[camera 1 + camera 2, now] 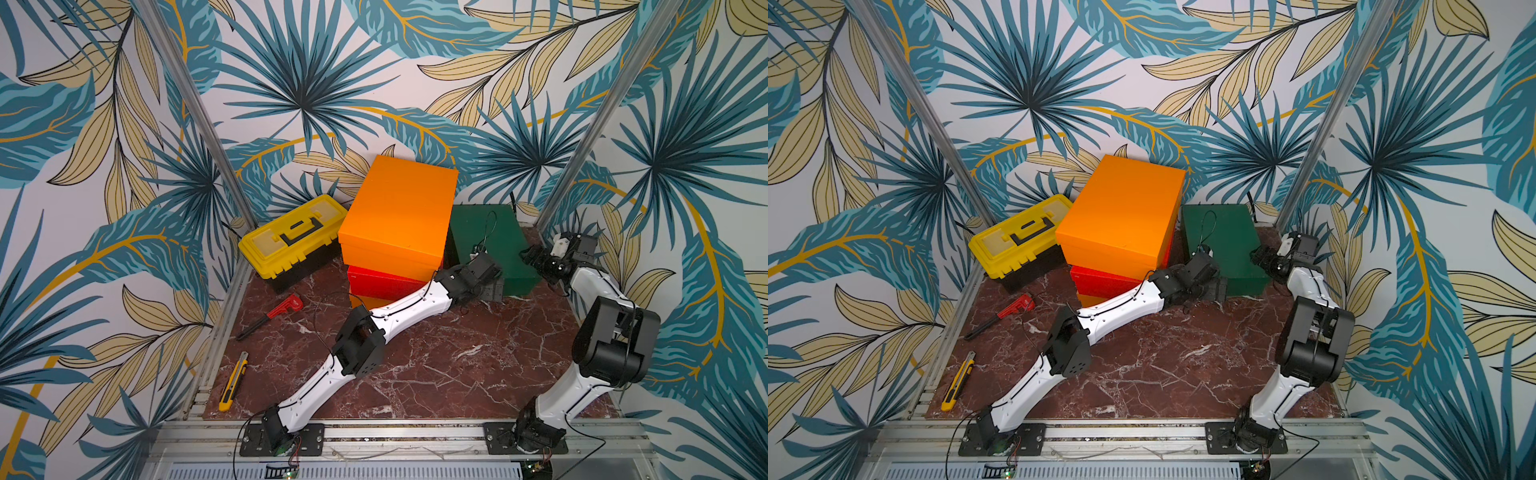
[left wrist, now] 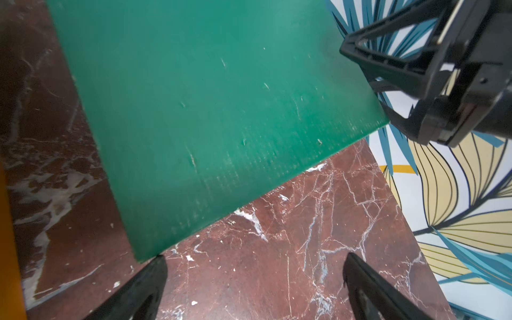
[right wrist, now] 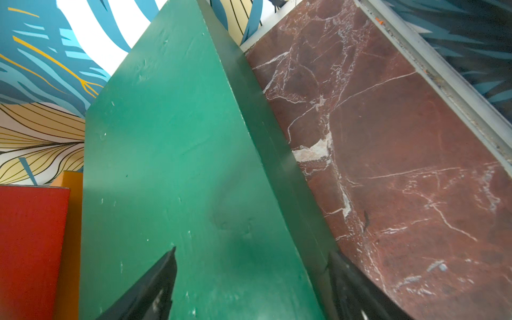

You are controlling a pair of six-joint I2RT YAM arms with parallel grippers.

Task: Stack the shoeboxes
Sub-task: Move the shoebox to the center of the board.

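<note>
While three shoeboxes stand stacked at the back of the table (image 1: pixel 415 365), top orange box (image 1: pixel 399 208) on red box (image 1: pixel 382 282) on bottom orange box (image 1: pixel 360 301), the dark green box (image 1: pixel 498 245) sits just right of them. The left tool (image 1: pixel 492 291), jaws apart, is at its near corner. The right tool (image 3: pixel 252 255), jaws apart, straddles its right edge.

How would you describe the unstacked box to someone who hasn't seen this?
At the back of the marble table stands a stack topped by an orange box. Beside it, on the side away from the yellow toolbox, sits the dark green box. It alone is green, and it alone is unstacked.
</note>
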